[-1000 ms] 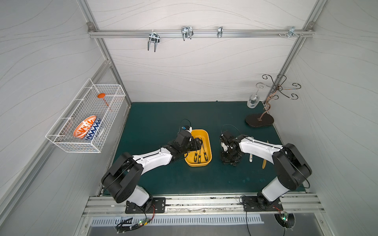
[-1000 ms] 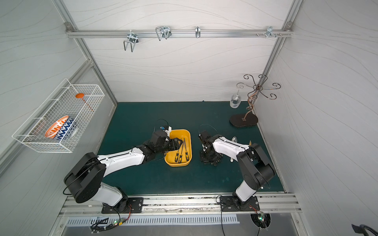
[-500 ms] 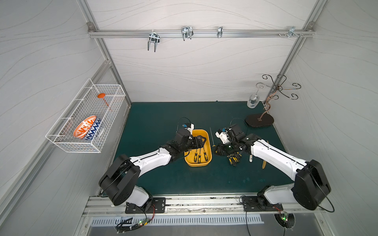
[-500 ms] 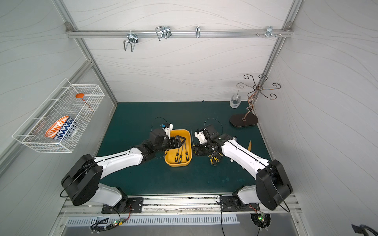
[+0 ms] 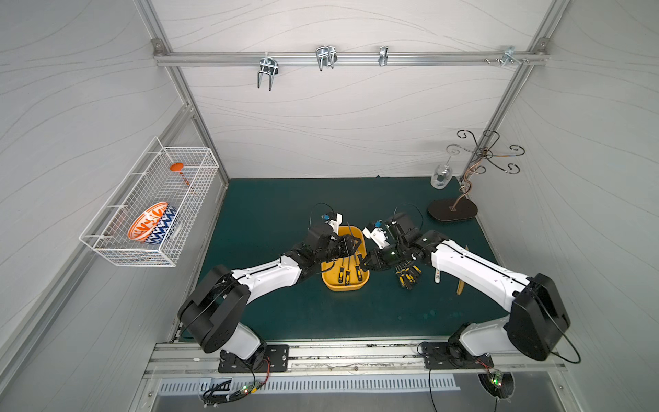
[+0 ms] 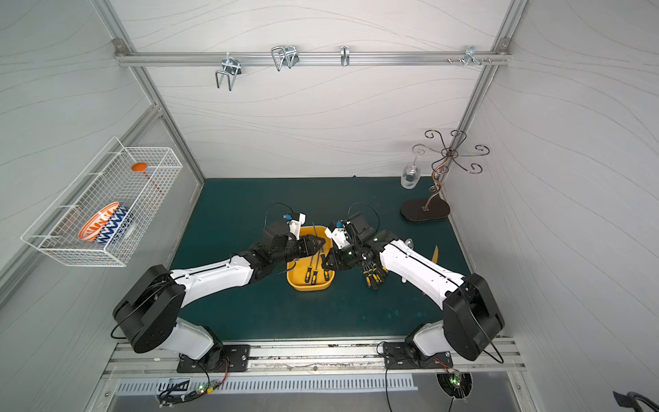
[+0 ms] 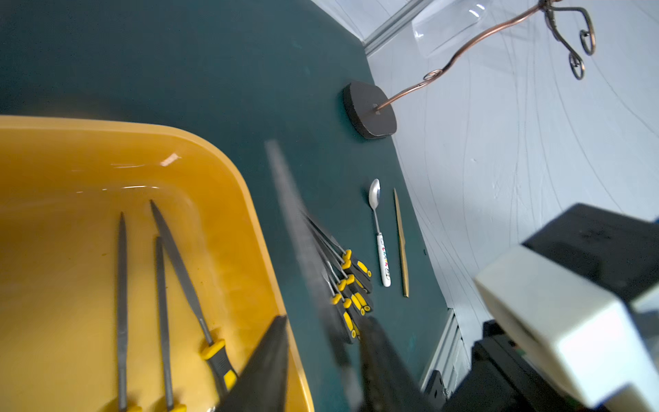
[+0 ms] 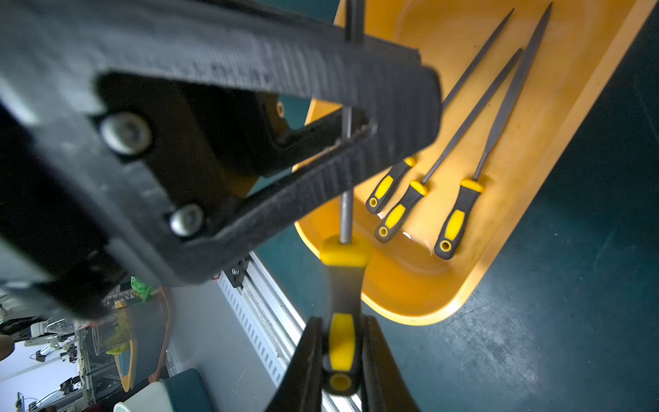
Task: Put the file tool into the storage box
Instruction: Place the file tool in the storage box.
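Hanging in the air over the rim of the box (image 8: 535, 160), on the side nearest the right arm, the file (image 8: 344, 281) is a slim matt-grey steel shaft narrowing toward its tip. It is set in a moulded black handle with a yellow collar, a yellow inlay and a yellow-ringed hole at the butt. The right claw (image 8: 341, 342) is clamped on that handle, one black finger on each flank. The left claw (image 8: 374, 125) is open around the bare shaft above the collar. Its ribbed, layered black plastic fingers stand apart with the steel between them. In the left wrist view the file is blurred.

The box is glossy yellow plastic, shallow, with rounded corners and a rolled rim. On its floor lie three files (image 7: 178, 264) with the same black-and-yellow handles. One blade is broad and pointed, and two are thin.

Beside the box, toward the right arm, a heap (image 7: 351, 285) of more such files rests on the dull dark-green mat (image 7: 178, 53). Beyond the heap from the box lies a spoon (image 7: 378, 228) with a polished metal bowl. Its white handle carries small coloured print, too small to read. Just past it is a slim gold-coloured stick (image 7: 401, 246). Farther from the box stands a curled copper-coloured wire stand (image 7: 371, 112) on a black oval base.

Well away from the box, on the left arm's side, a white wire basket (image 5: 107, 246) holds a bowl (image 5: 153, 228) patterned in orange and blue zigzags.
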Robot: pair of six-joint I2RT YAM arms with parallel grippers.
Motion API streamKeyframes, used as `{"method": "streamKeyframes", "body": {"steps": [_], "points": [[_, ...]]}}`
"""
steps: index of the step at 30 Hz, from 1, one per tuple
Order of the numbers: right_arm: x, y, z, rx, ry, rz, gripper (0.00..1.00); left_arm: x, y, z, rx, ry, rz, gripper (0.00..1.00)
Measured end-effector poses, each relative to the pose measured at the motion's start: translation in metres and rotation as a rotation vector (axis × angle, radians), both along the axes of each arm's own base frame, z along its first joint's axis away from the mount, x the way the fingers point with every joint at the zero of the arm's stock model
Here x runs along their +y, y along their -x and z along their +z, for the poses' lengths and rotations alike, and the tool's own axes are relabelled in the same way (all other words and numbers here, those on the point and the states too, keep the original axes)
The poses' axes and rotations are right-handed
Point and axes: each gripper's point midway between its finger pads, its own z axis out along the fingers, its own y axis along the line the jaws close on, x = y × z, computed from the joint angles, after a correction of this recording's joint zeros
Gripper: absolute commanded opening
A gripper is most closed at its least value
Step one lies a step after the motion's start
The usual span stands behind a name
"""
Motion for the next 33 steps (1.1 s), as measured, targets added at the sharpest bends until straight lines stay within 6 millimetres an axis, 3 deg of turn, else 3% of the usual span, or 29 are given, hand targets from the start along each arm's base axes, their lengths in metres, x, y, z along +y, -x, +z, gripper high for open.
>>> {"method": "streamKeyframes", "body": {"steps": [2,5,8,16,21,27,33], "points": [[0.003,-0.001,-0.004,-0.007,0.006,0.010,0.13,-0.011,0.003,0.015,-0.026,0.040,-0.032,0.00],[0.003,-0.002,-0.004,-0.011,0.007,0.008,0.35,-0.008,0.001,0.013,-0.021,0.038,-0.021,0.00],[0.000,-0.002,-0.006,-0.006,0.023,0.001,0.47,-0.002,0.000,0.002,-0.017,-0.008,-0.006,0.00],[-0.012,-0.012,-0.015,-0.032,0.109,-0.064,0.48,0.011,0.002,-0.053,0.072,-0.150,0.013,0.00],[-0.027,-0.018,-0.027,-0.044,0.189,-0.117,0.48,0.011,0.010,-0.091,0.144,-0.244,-0.016,0.31],[-0.063,-0.025,-0.053,0.013,0.285,-0.235,0.49,0.007,0.010,-0.095,0.137,-0.277,-0.032,0.50],[-0.103,-0.028,-0.070,0.058,0.415,-0.343,0.51,0.009,0.007,-0.087,0.112,-0.284,-0.020,0.53]]}}
